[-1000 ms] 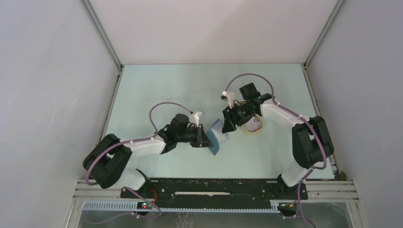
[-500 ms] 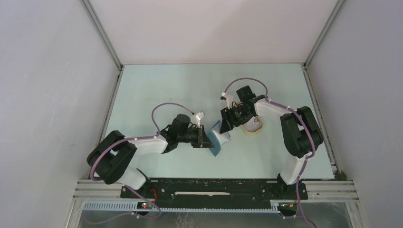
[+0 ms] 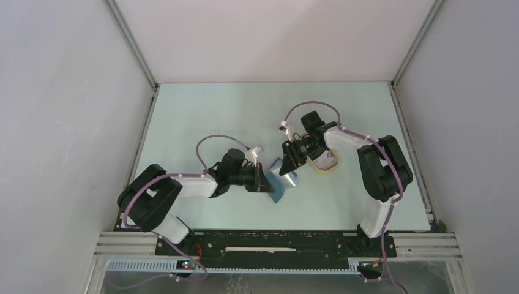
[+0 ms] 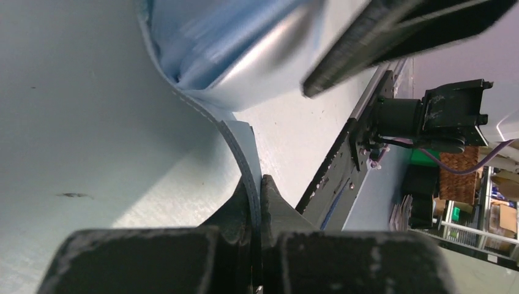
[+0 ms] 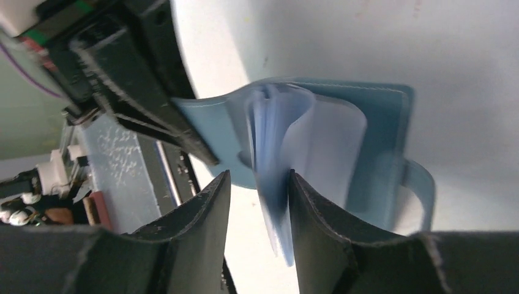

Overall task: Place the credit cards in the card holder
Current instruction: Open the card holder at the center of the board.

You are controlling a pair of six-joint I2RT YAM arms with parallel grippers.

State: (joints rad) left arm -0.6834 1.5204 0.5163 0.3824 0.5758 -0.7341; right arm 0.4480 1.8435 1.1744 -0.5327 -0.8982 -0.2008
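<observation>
There is one table, and two arms stand at its near edge: one left arm and one right arm. Each arm carries one gripper, so there are two in all, the left gripper and the right gripper, each with two fingers. One card holder sits near the middle. One beige oval tray lies just to its right, and its pale contents are too small to count. The holder's lighter blue inner pockets are several, too blurred to number.
</observation>
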